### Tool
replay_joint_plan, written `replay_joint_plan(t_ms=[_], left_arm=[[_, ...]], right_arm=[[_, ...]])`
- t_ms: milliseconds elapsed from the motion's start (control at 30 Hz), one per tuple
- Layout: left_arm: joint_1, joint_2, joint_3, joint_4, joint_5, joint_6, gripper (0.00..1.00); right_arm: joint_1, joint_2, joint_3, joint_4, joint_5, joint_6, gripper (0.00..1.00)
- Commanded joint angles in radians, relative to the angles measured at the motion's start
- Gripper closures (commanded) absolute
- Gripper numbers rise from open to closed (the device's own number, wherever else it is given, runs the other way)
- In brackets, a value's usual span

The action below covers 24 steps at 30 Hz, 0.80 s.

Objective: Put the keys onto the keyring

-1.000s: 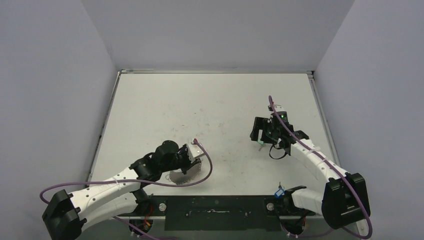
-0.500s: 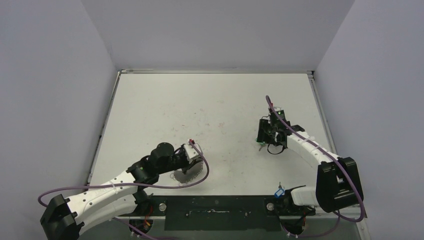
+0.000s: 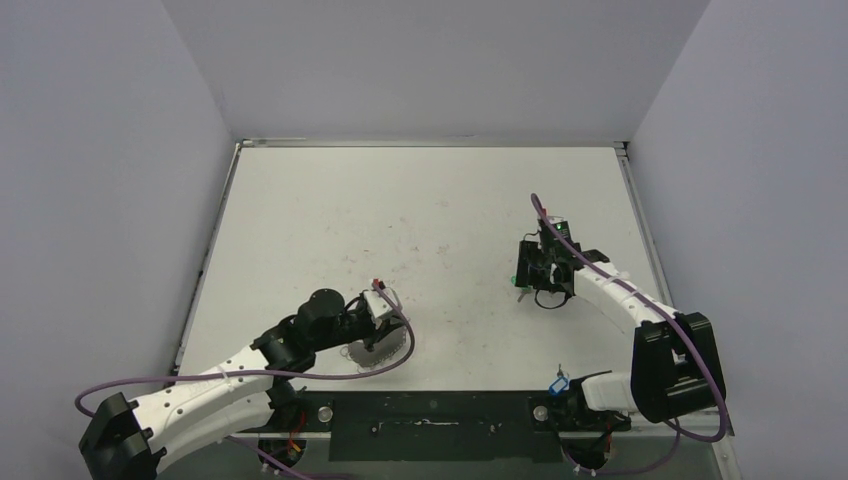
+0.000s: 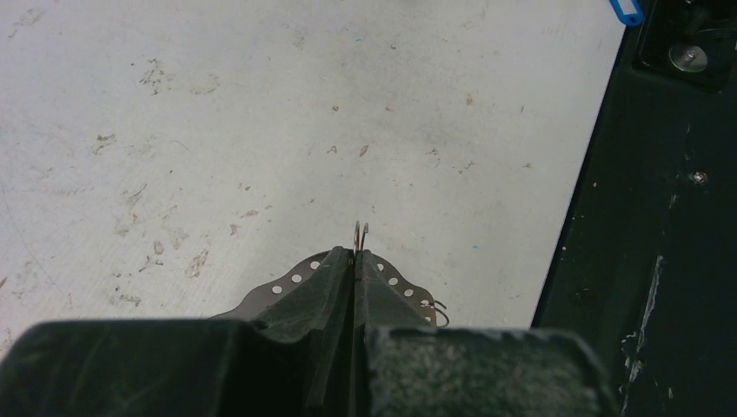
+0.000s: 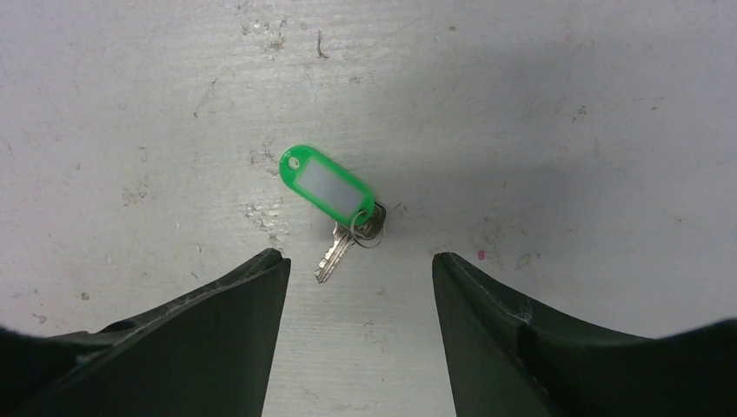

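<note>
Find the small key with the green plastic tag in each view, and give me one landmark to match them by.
Top external: right of centre, the green-tagged key peeks out beside the right gripper.
Left wrist: not in view.
Right wrist: centre, flat on the white table, just ahead of the open fingers.
Shared landmark: the right gripper, at the key in both views.

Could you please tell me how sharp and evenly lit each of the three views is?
Top external: even, diffuse light with no glare, though small things are barely resolved. Left wrist: table stains are sharp; the left claw, shut on the keyring, is dark and soft near the lens. Right wrist: the green key is crisp, beside a soft shadow; the open right claw is slightly blurred.
</note>
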State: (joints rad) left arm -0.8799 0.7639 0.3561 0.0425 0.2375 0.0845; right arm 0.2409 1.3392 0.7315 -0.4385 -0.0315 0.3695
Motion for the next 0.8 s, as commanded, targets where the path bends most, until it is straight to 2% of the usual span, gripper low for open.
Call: replay_joint_plan(t_ms=[0,200,300,433,600,767], left_arm=[[0.004,-0.034,-0.011,0.087,0.010,-0.049,1.00],[0.004,-0.043,-0.014,0.075,0.009,-0.058,1.00],[0.004,-0.043,-0.014,0.073,0.006,-0.060,1.00],[0.004,-0.041,-0.020,0.078,0.003,-0.067,1.00],[0.004,-0.034,-0.020,0.083,0.004,-0.067,1.00],[0.004,-0.033,-0.022,0.082,0.005,-0.068,1.00]], right_arm=[[-0.007,0.023,0.023,-0.012,0.053,-0.017,0.37],[-0.007,0.106,0.043,-0.010,0.058,-0.020,0.38],[-0.006,0.147,0.051,-0.002,0.044,-0.022,0.44],[-0.001,0.179,0.060,0.002,0.039,-0.023,0.58],[0.022,0.200,0.061,0.012,-0.014,-0.017,0.86],[0.098,0.193,0.066,0.011,-0.022,0.014,0.98]])
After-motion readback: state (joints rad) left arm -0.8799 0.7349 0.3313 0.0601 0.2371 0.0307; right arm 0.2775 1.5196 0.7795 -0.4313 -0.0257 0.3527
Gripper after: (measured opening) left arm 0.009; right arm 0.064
